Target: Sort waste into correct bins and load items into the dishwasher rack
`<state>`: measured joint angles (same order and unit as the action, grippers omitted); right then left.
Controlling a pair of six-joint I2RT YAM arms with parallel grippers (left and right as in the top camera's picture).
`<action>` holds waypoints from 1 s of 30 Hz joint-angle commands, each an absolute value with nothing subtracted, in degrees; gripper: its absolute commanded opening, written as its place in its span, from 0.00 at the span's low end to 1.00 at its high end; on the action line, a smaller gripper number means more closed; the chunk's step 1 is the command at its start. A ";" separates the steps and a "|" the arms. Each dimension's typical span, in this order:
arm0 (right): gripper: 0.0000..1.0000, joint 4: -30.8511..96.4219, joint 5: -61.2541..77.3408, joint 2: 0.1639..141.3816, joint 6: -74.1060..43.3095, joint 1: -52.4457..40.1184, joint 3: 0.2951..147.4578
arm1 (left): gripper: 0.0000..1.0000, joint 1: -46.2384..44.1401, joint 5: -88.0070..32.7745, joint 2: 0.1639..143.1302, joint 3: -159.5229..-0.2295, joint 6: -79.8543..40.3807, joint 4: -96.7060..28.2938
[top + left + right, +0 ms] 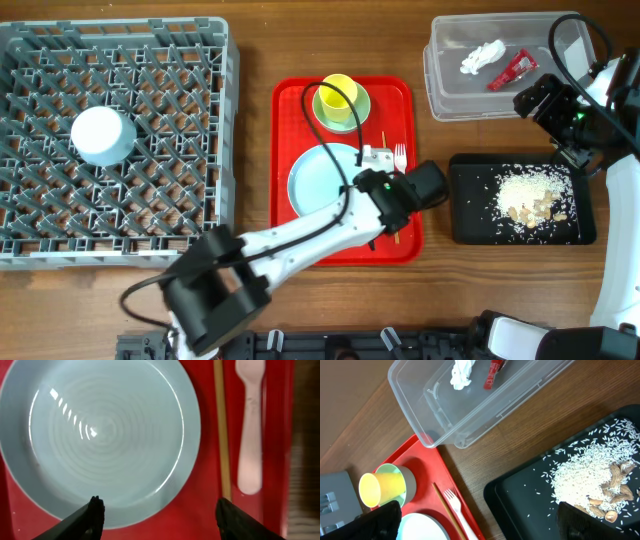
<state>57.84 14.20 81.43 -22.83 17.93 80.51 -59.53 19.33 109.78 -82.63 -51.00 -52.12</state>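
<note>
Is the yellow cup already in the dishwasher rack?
No, the yellow cup stands on the green saucer on the red tray.

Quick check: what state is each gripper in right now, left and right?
Left gripper: open, fingers apart over the edge of the blue plate, holding nothing.
Right gripper: wide open, empty.

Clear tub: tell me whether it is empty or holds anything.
Not empty. A crumpled white tissue and a red wrapper lie inside the clear tub, seen in the overhead and right wrist views.
</note>
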 commanded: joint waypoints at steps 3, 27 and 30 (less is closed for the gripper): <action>1.00 57.71 15.09 81.17 -22.70 18.02 80.77 | 0.54 -59.77 21.52 115.39 -83.35 -45.23 -48.40; 1.00 57.71 15.09 81.17 -22.68 18.02 80.77 | 0.31 -57.04 21.93 122.17 -83.15 -30.24 -41.54; 1.00 57.71 15.09 81.17 -22.70 18.02 80.77 | 0.21 -56.03 21.91 122.17 -83.02 -30.26 -41.41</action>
